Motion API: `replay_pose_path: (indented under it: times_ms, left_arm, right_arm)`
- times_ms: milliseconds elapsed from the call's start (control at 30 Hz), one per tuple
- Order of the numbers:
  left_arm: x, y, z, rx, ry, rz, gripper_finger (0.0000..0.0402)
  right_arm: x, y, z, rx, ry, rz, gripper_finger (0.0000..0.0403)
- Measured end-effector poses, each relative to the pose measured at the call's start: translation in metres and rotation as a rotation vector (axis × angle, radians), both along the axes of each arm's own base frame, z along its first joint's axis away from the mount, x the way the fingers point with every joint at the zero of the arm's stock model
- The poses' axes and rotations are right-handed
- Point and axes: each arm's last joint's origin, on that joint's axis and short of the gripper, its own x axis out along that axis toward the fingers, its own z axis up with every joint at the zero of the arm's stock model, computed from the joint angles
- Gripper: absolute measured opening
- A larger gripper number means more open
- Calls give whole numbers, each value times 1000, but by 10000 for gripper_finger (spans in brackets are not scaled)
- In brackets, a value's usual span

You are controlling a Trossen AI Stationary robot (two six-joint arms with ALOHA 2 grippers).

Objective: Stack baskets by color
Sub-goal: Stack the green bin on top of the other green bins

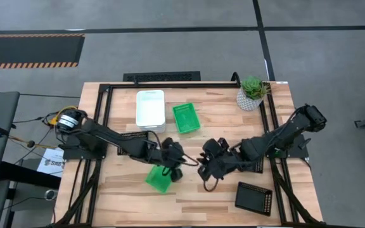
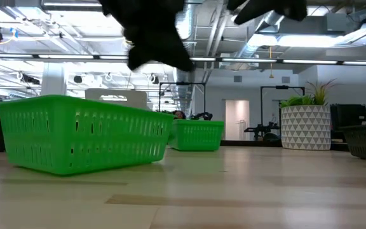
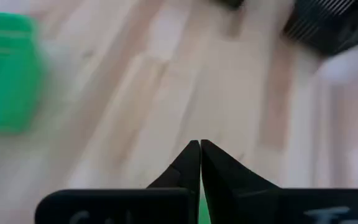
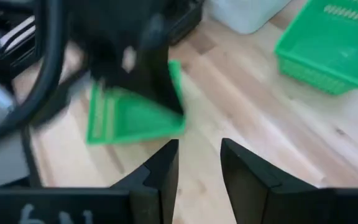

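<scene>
Tilted green basket (image 1: 158,178) beside closed left gripper (image 1: 176,172) (right gripper (image 1: 206,172) parted, empty).

Two arms (image 1: 116,140) are showing matte black, jointed links trailing dark cables; black tapered fingers (image 4: 160,171) are carrying faint pale lettering behind them.

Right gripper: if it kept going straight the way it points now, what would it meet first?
Probably the tilted green basket beside the left gripper, which lies straight ahead of the open right gripper in its wrist view. Depth is unclear.
</scene>
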Motion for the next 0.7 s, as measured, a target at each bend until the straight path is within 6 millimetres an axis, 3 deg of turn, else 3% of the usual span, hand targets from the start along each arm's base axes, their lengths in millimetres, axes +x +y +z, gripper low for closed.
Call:
replay_pose_path:
  times_ms: [133,233,467,567,700]
  left_arm:
    - [-41,-3,34,144,165,6,0]
    - [-78,-4,58,148,207,40,0]
    - [-150,0,104,67,104,158,35]
    - [-171,2,117,18,47,170,72]
    - [-190,8,130,-56,-23,176,125]
  right_arm:
    - [-8,14,0,-6,-6,26,141]
    - [-8,22,-3,-21,-28,8,143]
    - [36,28,-47,20,-32,16,202]
    - [55,23,-71,89,-26,-56,237]
    - [64,19,-90,205,-29,-205,257]
